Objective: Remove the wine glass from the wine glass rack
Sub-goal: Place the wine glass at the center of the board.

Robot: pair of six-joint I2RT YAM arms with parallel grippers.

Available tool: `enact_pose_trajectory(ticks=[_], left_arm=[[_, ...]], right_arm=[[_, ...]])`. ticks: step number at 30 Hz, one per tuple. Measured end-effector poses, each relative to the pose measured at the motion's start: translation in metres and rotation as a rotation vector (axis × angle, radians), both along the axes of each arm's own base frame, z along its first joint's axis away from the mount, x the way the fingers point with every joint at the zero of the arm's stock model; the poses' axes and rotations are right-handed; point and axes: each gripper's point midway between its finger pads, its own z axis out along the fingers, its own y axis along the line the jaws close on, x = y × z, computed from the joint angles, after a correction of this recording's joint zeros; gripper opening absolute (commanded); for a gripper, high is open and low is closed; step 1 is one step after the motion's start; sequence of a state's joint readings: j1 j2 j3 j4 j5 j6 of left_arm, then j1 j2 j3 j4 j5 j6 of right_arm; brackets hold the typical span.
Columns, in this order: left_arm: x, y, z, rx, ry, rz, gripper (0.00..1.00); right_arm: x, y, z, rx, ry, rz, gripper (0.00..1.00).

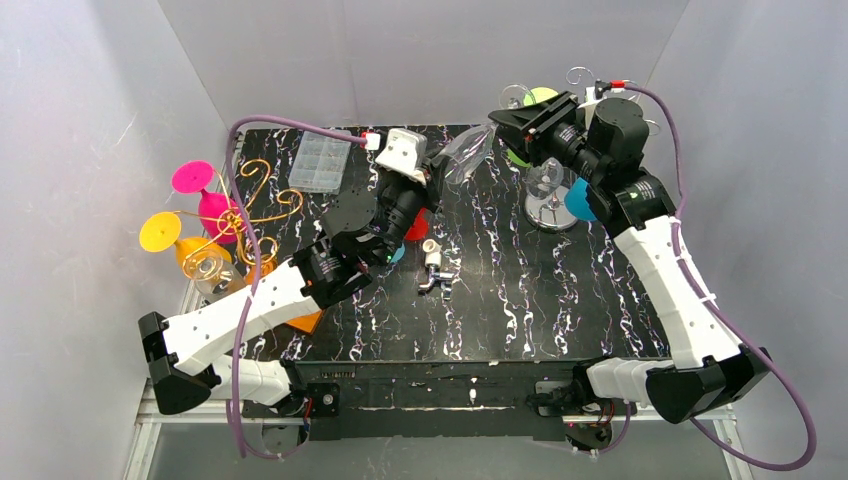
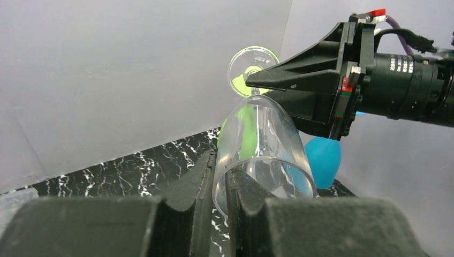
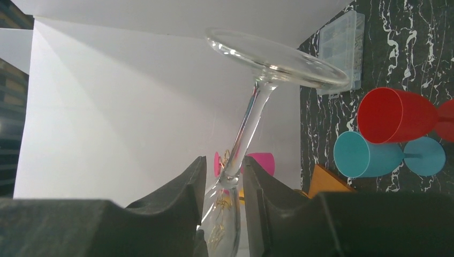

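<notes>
A clear wine glass (image 1: 465,150) hangs in the air left of the silver wire rack (image 1: 552,208), tilted, foot toward the back right. My left gripper (image 1: 437,172) is shut on its rim: in the left wrist view (image 2: 220,160) one finger is inside the bowl (image 2: 262,144) and one outside. My right gripper (image 1: 497,122) is open, its fingers on either side of the stem (image 3: 251,115) with a gap showing in the right wrist view (image 3: 225,163). The right gripper also shows in the left wrist view (image 2: 284,80).
The silver rack still carries a green glass (image 1: 540,97) and a blue one (image 1: 580,200). A red glass (image 3: 393,115) and a teal glass (image 3: 364,155) stand on the table. A clear plastic box (image 1: 320,162) sits at the back. A gold rack (image 1: 250,210) holds pink and yellow glasses at left.
</notes>
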State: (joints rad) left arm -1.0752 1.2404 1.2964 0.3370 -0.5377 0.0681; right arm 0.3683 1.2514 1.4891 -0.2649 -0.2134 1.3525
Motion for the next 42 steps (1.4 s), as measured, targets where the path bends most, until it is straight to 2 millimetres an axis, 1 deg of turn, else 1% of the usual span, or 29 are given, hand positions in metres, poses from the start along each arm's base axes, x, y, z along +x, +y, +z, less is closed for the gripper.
enact_pose_trajectory(ticks=[2,4,11,17,20,23,27,29,33,35,38,41,42], left_arm=[[0.0,0.0,0.002,-0.031,0.015,-0.002,0.0],[-0.001,-0.001,0.002,-0.059,0.03,-0.008,0.0],[0.0,0.002,0.003,-0.108,0.058,0.007,0.0],[0.001,0.011,0.01,-0.134,0.06,0.038,0.0],[0.0,0.018,0.015,-0.144,0.062,0.055,0.0],[-0.002,0.025,0.02,-0.147,0.071,0.067,0.0],[-0.007,0.037,0.028,-0.12,0.121,0.081,0.0],[-0.012,0.046,0.034,-0.101,0.154,0.087,0.0],[-0.026,0.07,0.05,-0.072,0.221,0.09,0.0],[-0.035,0.082,0.054,-0.046,0.258,0.086,0.0],[-0.049,0.096,0.055,0.008,0.319,0.07,0.0],[-0.059,0.103,0.048,0.074,0.386,0.053,0.0],[-0.062,0.104,0.042,0.105,0.417,0.046,0.0]], right_arm=[[-0.001,0.0,0.003,-0.001,-0.015,0.003,0.44],[-0.002,-0.001,0.005,-0.007,-0.028,0.004,0.48],[-0.002,-0.001,0.007,-0.024,-0.059,0.006,0.71],[-0.002,-0.001,0.006,-0.05,-0.08,0.008,0.92],[-0.003,-0.002,0.005,-0.075,-0.09,0.01,0.98],[-0.006,-0.004,0.008,-0.119,-0.11,0.011,0.98],[-0.013,-0.009,0.027,-0.187,-0.177,0.011,0.98],[-0.016,-0.013,0.039,-0.233,-0.224,0.01,0.98],[-0.02,-0.018,0.051,-0.329,-0.286,0.01,0.98],[-0.02,-0.02,0.049,-0.376,-0.297,0.015,0.98],[-0.014,-0.02,0.036,-0.45,-0.28,0.033,0.98],[-0.007,-0.019,0.017,-0.513,-0.239,0.057,0.98],[-0.005,-0.019,0.01,-0.532,-0.225,0.065,0.98]])
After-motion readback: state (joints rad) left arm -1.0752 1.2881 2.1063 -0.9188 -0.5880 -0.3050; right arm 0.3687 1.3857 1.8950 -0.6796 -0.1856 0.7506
